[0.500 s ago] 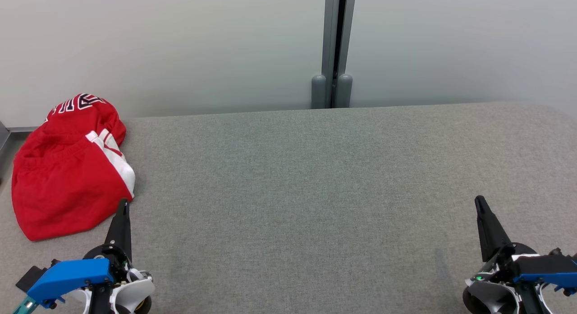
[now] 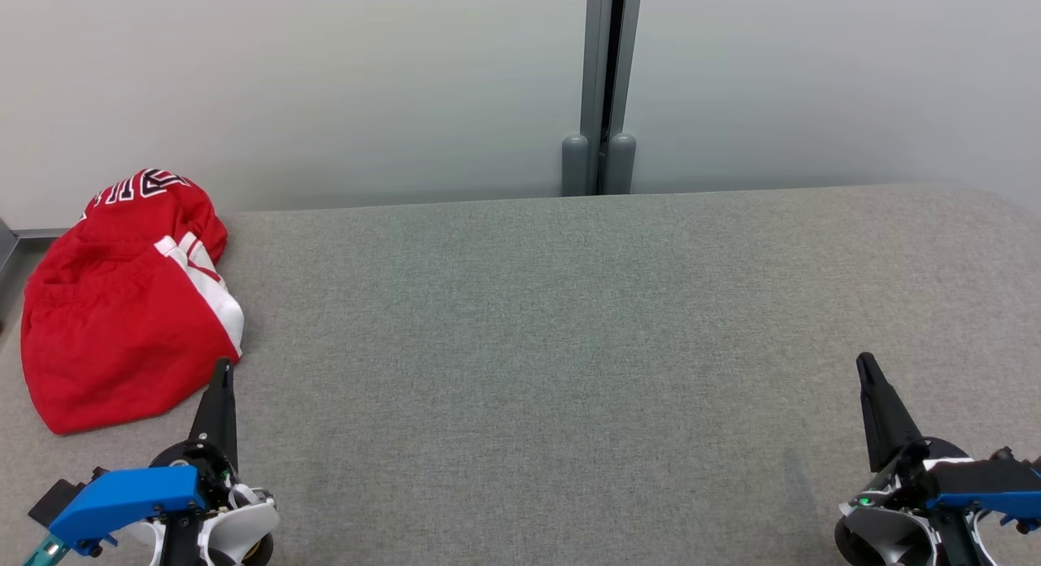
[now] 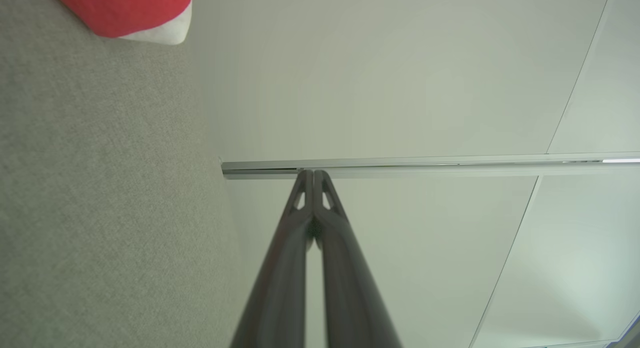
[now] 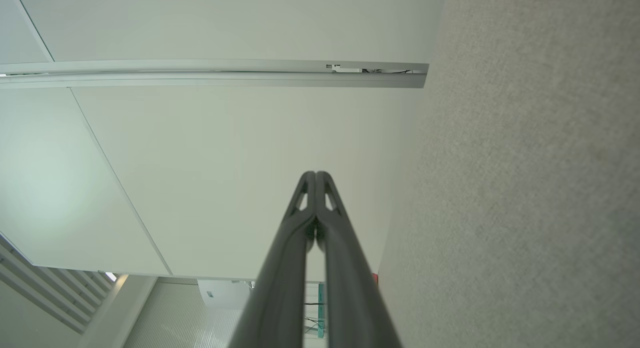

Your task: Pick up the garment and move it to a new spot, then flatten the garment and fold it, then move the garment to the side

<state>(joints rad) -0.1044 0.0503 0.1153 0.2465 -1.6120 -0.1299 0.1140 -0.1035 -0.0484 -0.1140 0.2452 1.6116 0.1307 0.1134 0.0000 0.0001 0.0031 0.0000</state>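
Observation:
The garment (image 2: 122, 306) is red with white stripes and dark lettering, lying crumpled at the far left of the grey table (image 2: 569, 346). A corner of the garment (image 3: 125, 10) also shows at the top left of the left wrist view. My left gripper (image 2: 222, 369) is shut and empty, with its tip just right of the garment's near edge. In the left wrist view the left gripper (image 3: 313, 173) has both fingers pressed together. My right gripper (image 2: 864, 361) rests shut and empty at the lower right, far from the cloth. The right gripper (image 4: 315, 174) is also shut in its wrist view.
A pale wall runs behind the table, with a grey metal post (image 2: 603, 86) at its middle. The table's left edge lies just beyond the garment.

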